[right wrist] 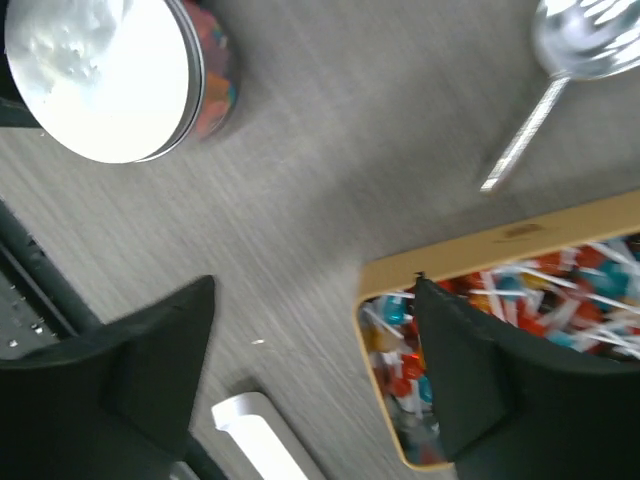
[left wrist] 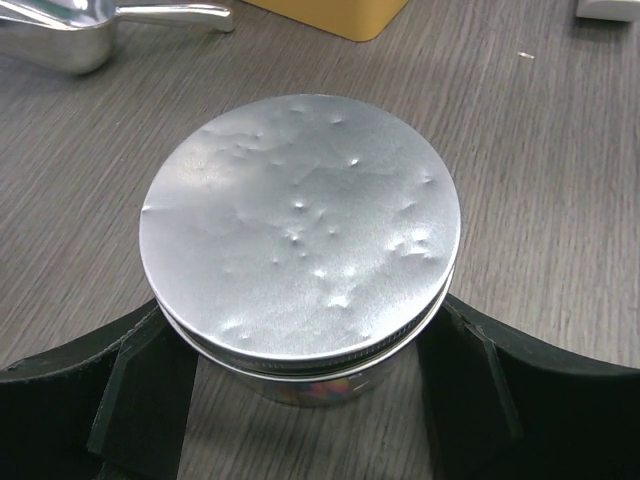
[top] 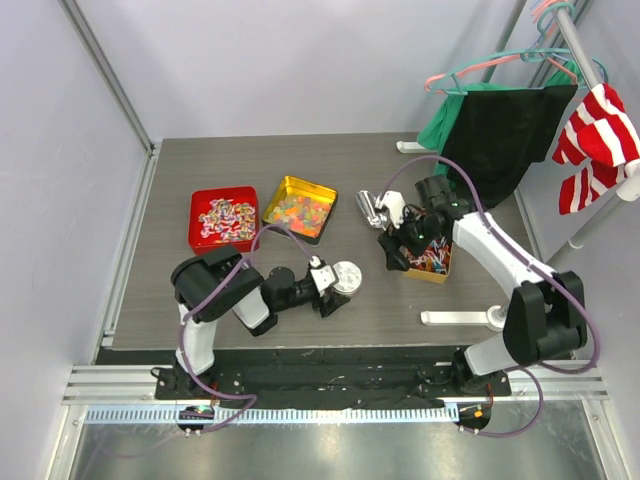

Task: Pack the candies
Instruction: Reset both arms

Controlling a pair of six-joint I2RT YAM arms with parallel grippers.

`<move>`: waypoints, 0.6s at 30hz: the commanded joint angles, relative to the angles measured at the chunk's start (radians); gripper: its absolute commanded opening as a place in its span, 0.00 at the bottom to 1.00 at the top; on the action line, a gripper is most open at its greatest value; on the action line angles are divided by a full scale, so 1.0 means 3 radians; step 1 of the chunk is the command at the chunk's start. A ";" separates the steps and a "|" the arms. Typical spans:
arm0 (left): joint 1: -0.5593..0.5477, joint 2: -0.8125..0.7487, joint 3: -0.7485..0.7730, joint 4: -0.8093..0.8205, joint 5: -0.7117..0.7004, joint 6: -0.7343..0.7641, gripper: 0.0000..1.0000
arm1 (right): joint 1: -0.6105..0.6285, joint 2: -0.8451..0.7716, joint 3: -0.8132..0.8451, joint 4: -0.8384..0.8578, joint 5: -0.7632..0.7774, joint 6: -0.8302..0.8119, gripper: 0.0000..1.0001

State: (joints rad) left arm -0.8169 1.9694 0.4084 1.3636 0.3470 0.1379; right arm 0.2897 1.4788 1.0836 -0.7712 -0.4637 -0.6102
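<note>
Wrapped candies (top: 226,217) fill a red tin (top: 197,200) at the back left. Glossy gummy candies (top: 300,209) fill a gold tin (top: 283,186) beside it. More wrapped candies (right wrist: 520,295) lie in a yellow tin (right wrist: 470,250), which also shows in the top view (top: 438,275). My left gripper (top: 335,287) is shut on a round clear jar of candies, its dented lid on. In the left wrist view the jar (left wrist: 300,220) sits between my gripper's (left wrist: 300,308) fingers. My right gripper (top: 393,252) is open and empty over the yellow tin's left edge; it also shows in the right wrist view (right wrist: 315,290).
A silver scoop (top: 371,208) lies on the table between the gold tin and the right gripper. A clothes rack with hangers, black cloth (top: 510,125) and a red-and-white striped cloth (top: 600,140) stands at the back right. Its white foot (top: 465,318) lies near the right arm.
</note>
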 commanded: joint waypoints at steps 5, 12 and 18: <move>0.0018 -0.0275 -0.0144 0.0159 -0.0114 0.0062 0.78 | -0.0005 -0.0624 0.0208 0.0157 0.0252 0.0024 0.99; 0.0018 -0.0857 -0.0410 -0.0219 0.0091 0.0266 1.00 | -0.0004 -0.0920 0.0243 0.0218 0.0293 0.0121 1.00; 0.0023 -0.1730 -0.0670 -0.0837 0.0219 0.0608 1.00 | -0.0010 -0.1171 0.0167 0.0300 0.0165 0.0167 1.00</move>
State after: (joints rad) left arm -0.8150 1.6146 0.2581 1.2057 0.3717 0.2188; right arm 0.2867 1.1877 1.1187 -0.7288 -0.3878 -0.5861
